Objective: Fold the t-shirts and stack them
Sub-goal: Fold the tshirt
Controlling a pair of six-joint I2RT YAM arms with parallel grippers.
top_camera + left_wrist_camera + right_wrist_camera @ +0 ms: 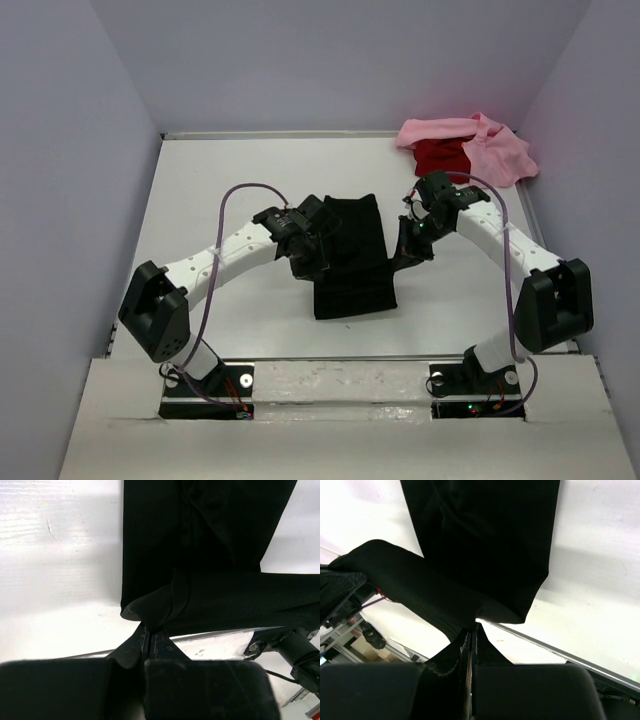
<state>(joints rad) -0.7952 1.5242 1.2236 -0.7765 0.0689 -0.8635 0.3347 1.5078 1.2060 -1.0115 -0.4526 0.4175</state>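
Bare white table (200, 210) lies open across the left and upper middle of the top view, with walls on both sides. The pink t-shirt (495, 150) and red t-shirt (440, 157) crowd the upper right corner. The black t-shirt (350, 270), folded into a long strip, lies at centre frame. The left gripper (149, 630) pinches its left edge, fingers pressed together on the cloth. The right gripper (473, 627) pinches the right edge the same way.
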